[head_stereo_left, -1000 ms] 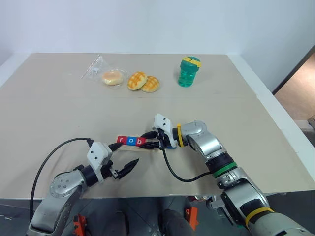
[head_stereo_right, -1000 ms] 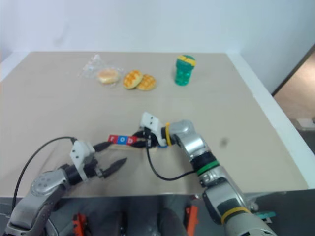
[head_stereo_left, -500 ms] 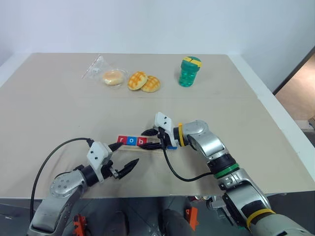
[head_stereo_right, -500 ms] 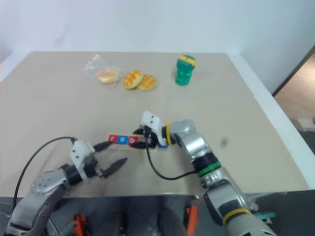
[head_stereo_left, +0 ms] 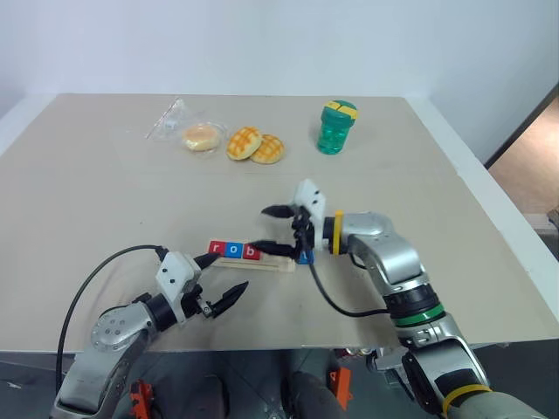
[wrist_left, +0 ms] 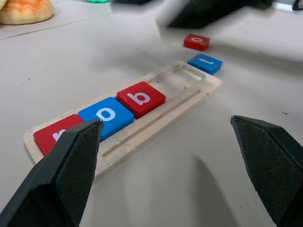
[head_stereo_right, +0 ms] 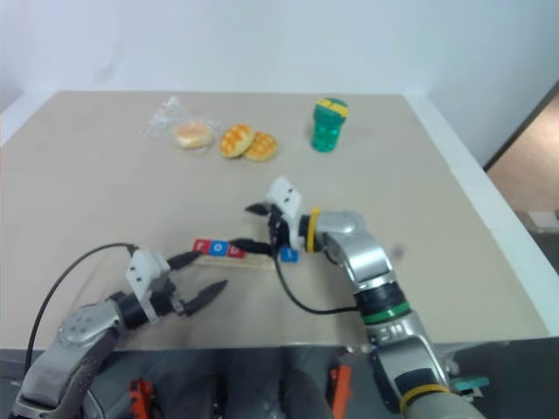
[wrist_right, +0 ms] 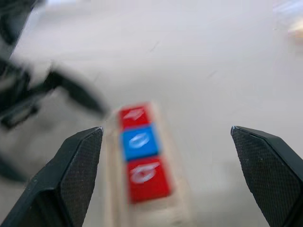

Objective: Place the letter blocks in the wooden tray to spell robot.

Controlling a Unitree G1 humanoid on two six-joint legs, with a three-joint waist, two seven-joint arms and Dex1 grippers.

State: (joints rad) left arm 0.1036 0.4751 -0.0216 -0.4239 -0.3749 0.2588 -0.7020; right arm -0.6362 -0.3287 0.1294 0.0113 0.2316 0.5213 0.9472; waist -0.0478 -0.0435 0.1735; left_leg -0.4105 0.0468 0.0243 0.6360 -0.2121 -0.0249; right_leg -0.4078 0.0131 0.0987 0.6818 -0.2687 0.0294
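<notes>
Sitting mid-table, wooden tray [wrist_left: 156,124] holds red r [wrist_left: 54,136], blue o [wrist_left: 107,115], red b [wrist_left: 141,98]; its other end is bare. Just past that end lie blue t [wrist_left: 204,63] and red o [wrist_left: 196,41], both off tray. R gripper [head_stereo_left: 279,229] hangs above that end, fingers spread, holding nothing. L gripper [head_stereo_left: 229,272] sits beside tray's r end, fingers spread too. Well beyond tray: green bottle [head_stereo_left: 335,127], two waffle buns [head_stereo_left: 254,145], bagged bun [head_stereo_left: 194,131].

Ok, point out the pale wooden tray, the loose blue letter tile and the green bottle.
Pale wooden tray [wrist_left: 191,87], left wrist view, bare end of its groove.
Loose blue letter tile [wrist_left: 205,63], left wrist view, top face.
Green bottle [head_stereo_left: 334,133], left eye view, body.
</notes>
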